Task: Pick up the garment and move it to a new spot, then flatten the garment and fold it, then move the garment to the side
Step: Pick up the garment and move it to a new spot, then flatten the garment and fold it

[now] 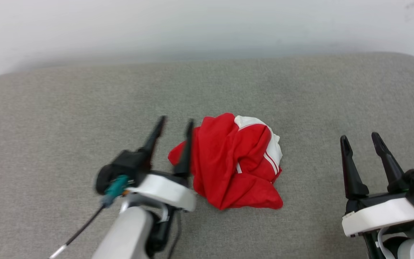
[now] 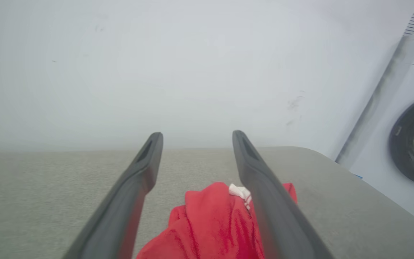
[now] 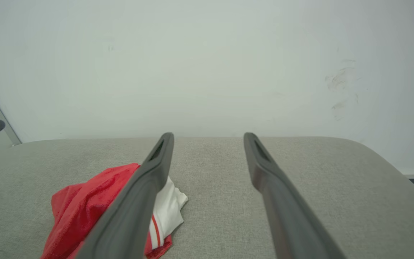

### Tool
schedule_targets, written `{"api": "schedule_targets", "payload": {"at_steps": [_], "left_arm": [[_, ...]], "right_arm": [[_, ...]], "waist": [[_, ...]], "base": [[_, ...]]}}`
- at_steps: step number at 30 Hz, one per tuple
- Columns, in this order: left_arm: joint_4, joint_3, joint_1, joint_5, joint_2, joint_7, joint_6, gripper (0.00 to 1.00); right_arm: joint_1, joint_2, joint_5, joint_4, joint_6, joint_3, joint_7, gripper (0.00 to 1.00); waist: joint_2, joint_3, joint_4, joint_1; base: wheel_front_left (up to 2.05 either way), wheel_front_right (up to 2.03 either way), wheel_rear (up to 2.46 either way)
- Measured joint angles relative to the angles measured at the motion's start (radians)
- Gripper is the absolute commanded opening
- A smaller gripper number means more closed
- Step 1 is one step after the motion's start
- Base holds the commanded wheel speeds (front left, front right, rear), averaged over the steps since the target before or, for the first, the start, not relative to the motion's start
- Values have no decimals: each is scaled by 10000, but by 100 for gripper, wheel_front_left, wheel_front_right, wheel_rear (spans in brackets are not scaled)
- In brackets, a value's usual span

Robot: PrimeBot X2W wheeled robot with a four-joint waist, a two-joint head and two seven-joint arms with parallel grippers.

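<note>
The garment (image 1: pixel 230 162), red with white sleeve cloth and red-white striped trim, lies crumpled in a heap at the middle of the grey padded surface (image 1: pixel 67 115). My left gripper (image 1: pixel 176 122) stands open just left of the heap, its right finger over the heap's left edge, nothing between its fingers. In the left wrist view the garment (image 2: pixel 207 223) lies below and between the open fingers (image 2: pixel 135 187). My right gripper (image 1: pixel 361 138) is open well to the right of the garment, holding nothing. The right wrist view has the garment (image 3: pixel 95 201) at lower left, partly behind the left finger (image 3: pixel 146 190).
A white wall (image 1: pixel 207 28) rises behind the surface's far edge. A white washing machine (image 2: pixel 408 136) with a dark round door stands past the surface's corner in the left wrist view. Bare grey surface lies all around the heap.
</note>
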State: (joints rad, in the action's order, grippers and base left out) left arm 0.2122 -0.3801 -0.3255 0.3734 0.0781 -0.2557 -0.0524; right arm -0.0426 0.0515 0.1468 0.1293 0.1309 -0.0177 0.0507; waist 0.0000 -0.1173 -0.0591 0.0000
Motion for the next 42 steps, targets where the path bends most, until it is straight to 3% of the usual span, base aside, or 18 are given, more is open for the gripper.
{"api": "schedule_targets", "payload": {"at_steps": [7, 13, 30, 36, 42], "left_arm": [[-667, 1260, 1226, 33, 1189, -40, -489, 100], [-1204, 1432, 2189, 4, 1967, 502, -573, 100], [-1918, 1310, 2911, 174, 2082, 1074, -842, 100], [-2031, 1127, 2829, 134, 1939, 1014, -895, 100], [-2088, 849, 2331, -10, 1687, 790, -849, 100]], "right_arm": [[470, 4, -59, -84, 0, -163, -224, 100], [885, 2, -56, -102, 0, -174, -353, 100], [1135, 2, 90, -148, 0, -196, -940, 100], [683, 105, 86, -788, 0, -424, -3588, 100], [-383, 1246, 1057, -1277, 0, 790, -6659, 100]], "waist": [[0, 561, 292, -1], [0, 939, 386, -1], [0, 1224, 311, 0], [0, 1039, 475, 0], [0, 553, 870, 0]], "base": [[0, 0, 0], [0, 0, 0], [0, 0, 0], [0, 0, 0], [0, 0, 0]]}}
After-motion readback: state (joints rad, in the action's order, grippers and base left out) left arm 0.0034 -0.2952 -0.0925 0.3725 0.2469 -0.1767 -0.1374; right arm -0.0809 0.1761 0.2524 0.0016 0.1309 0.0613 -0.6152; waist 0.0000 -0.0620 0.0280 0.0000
